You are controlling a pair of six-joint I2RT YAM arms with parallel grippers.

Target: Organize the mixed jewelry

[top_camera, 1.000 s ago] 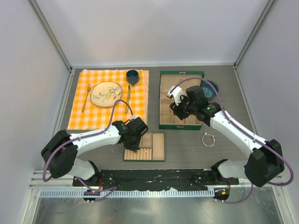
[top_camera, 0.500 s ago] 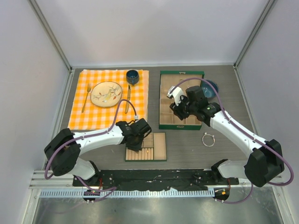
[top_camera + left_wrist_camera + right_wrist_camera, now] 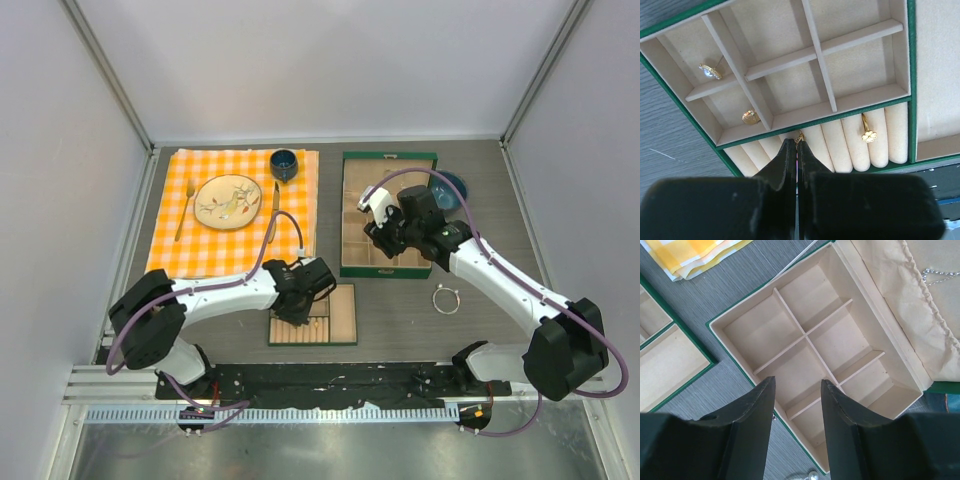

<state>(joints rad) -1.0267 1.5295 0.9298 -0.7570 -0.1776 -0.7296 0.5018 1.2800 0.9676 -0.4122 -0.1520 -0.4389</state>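
The left claw (image 3: pixel 796 142) is clenched tight at the bottom centre of the left wrist view. A tiny gold piece (image 3: pixel 800 136) sits right at its tips, over the ring rolls (image 3: pixel 840 145) of the small tray (image 3: pixel 850 41). I cannot tell whether it is pinched or already resting in a groove.

Further right in the rolls stands a clover ring (image 3: pixel 868 134). A round gold piece (image 3: pixel 751 117) lies in the compartment up and left of the tips, and a stone-set ring (image 3: pixel 710 71) lies at upper left.

The right claw (image 3: pixel 797 381) is released and grasps nothing. It hangs over bare compartments of the large tray (image 3: pixel 805 332).

The silver bracelet (image 3: pixel 446 299) lies on the table (image 3: pixel 400 310), right of centre in the top view.

These pieces look almost weightless, hard and slick, so they would likely skid or flick out of a careless pinch.

- **Rings:** best taken across the band, not on the ornament, which looks delicate.
- **Bracelet:** it seems thin and springy; grasp across the wire on a plain stretch and lift gently, since the loop may flex.
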